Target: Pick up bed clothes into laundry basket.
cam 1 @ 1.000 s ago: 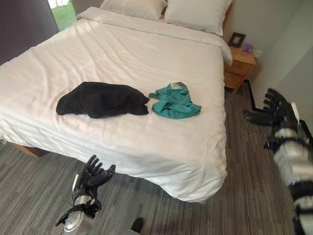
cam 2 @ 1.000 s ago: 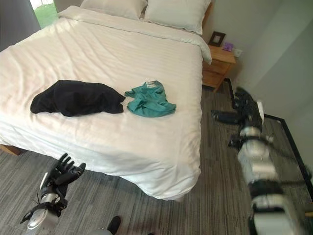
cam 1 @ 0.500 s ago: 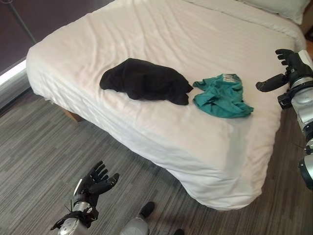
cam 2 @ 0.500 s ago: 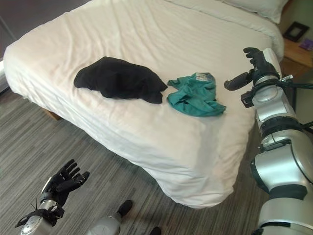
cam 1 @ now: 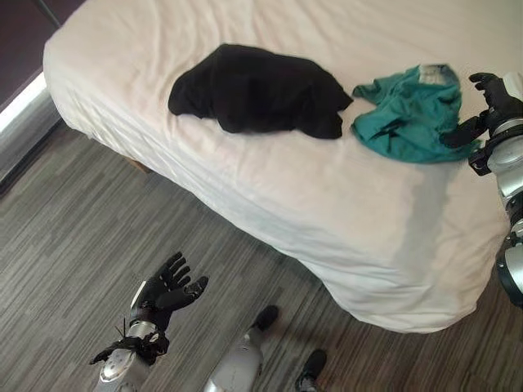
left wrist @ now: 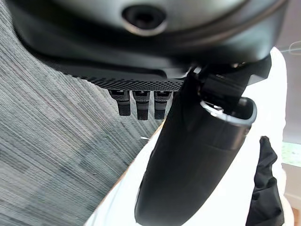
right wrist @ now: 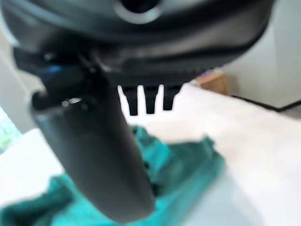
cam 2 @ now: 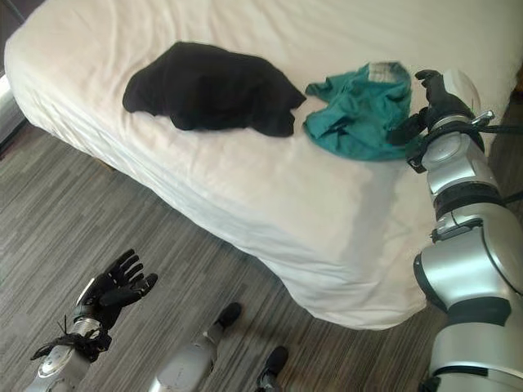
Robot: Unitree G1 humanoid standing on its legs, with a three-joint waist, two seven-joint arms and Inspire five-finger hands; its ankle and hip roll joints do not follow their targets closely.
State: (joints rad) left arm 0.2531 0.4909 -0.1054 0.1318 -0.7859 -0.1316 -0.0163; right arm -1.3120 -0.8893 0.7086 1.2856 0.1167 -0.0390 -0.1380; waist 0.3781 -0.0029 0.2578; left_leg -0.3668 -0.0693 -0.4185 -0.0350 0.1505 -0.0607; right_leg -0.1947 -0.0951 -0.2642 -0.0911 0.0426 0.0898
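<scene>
Bed clothes — a black garment [cam 1: 257, 87] and, beside it, a smaller teal garment [cam 1: 409, 112] — are lying on the white bed [cam 1: 270, 188], neither collected. The right hand [cam 1: 484, 110] is hovering by the teal one, fingers open; the left hand [cam 1: 167, 291] is idling open-fingered over the floor.

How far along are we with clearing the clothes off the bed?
Nothing is collected yet. The black garment and teal garment both lie on the bed. The right hand is open beside the teal one, grasping nothing; the left hand hangs open over the floor.
</scene>
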